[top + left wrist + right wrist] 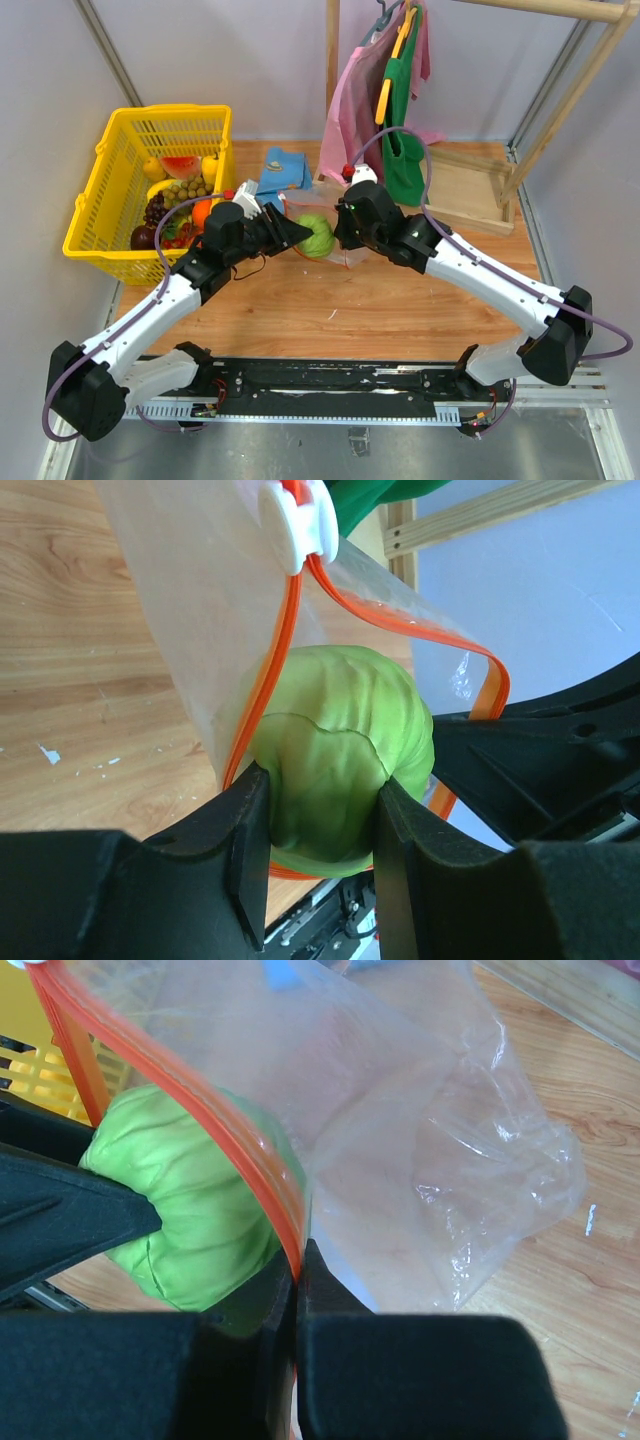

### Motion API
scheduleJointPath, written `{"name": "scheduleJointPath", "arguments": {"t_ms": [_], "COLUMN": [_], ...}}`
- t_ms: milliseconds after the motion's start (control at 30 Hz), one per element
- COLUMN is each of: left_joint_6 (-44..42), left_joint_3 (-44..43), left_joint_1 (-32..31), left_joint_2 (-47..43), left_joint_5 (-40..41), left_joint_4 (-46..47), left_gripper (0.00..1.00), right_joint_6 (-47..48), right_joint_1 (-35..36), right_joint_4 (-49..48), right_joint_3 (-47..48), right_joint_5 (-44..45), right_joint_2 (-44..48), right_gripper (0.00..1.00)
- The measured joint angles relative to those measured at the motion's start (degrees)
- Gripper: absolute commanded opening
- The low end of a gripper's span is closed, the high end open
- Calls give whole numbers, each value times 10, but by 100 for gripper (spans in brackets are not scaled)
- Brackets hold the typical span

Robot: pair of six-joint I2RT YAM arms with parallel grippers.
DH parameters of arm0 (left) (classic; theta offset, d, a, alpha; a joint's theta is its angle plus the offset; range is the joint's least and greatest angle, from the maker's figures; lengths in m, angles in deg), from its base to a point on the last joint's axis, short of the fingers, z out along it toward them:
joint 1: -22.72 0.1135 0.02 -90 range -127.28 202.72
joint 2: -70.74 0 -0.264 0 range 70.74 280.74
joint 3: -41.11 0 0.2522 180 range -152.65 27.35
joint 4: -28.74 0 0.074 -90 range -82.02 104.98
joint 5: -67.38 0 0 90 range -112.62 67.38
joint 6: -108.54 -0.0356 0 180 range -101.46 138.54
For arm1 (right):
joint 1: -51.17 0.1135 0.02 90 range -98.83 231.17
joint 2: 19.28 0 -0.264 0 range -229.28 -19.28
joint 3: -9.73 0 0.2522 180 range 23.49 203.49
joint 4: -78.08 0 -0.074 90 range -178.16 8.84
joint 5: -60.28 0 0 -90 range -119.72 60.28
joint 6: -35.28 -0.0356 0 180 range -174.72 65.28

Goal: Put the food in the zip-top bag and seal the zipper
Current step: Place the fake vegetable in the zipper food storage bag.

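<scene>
A green leafy toy vegetable (pixel 340 740), one piece of the food, sits between my left gripper's fingers; the left gripper (pixel 322 790) is partly open and opening. The piece is at the open mouth of the clear zip-top bag (pixel 430 1140), between the two red zipper strips (pixel 270 670). A white slider (pixel 298 520) sits at the zipper's end. My right gripper (pixel 299 1260) is shut on one zipper strip (pixel 220 1130) and holds the bag's edge up. From above, both grippers (pixel 298 235) (pixel 345 235) meet at the green piece (pixel 316 236) mid-table.
A yellow basket (pixel 100 170) at the back left holds more toy fruit (pixel 180 200). A blue folded cloth (pixel 283 168) lies behind the grippers. A wooden rack with pink and green garments (pixel 390 110) stands at the back right on a wooden base (pixel 465 190).
</scene>
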State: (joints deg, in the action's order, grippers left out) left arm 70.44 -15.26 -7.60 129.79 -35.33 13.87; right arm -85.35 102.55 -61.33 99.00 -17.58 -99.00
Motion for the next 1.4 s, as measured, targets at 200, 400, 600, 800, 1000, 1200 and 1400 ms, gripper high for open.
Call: {"name": "scheduleJointPath", "arguments": {"t_ms": [200, 400, 600, 800, 1000, 1200, 1400], "left_joint_6": [-2, -5, -16, -47, -76, -106, -123], "left_joint_3": [0, -4, -29, -96, -130, -169, -205], "left_joint_1": [-3, -5, -7, -9, -31, -41, -44], "left_joint_2": [3, 6, 12, 61, 106, 122, 114], "left_joint_5": [2, 7, 26, 68, 121, 180, 179], "left_joint_4": [1, -3, -44, -125, -196, -256, -264], "left_gripper": [65, 79, 78, 76, 77, 82, 91], "right_joint_6": [-1, -8, -22, -29, -34, -43, -54], "right_joint_1": [0, -1, -5, -7, -13, -25, -35], "right_joint_4": [0, 0, -1, -9, -26, -35, -43], "right_joint_3": [-3, -9, -15, -15, -15, -23, -31], "right_joint_5": [-2, -2, -8, -27, -47, -61, -72], "right_joint_2": [0, 0, -1, -5, -5, -5, -6], "right_gripper": [1, 1, 1, 1, 1, 1, 1]}}
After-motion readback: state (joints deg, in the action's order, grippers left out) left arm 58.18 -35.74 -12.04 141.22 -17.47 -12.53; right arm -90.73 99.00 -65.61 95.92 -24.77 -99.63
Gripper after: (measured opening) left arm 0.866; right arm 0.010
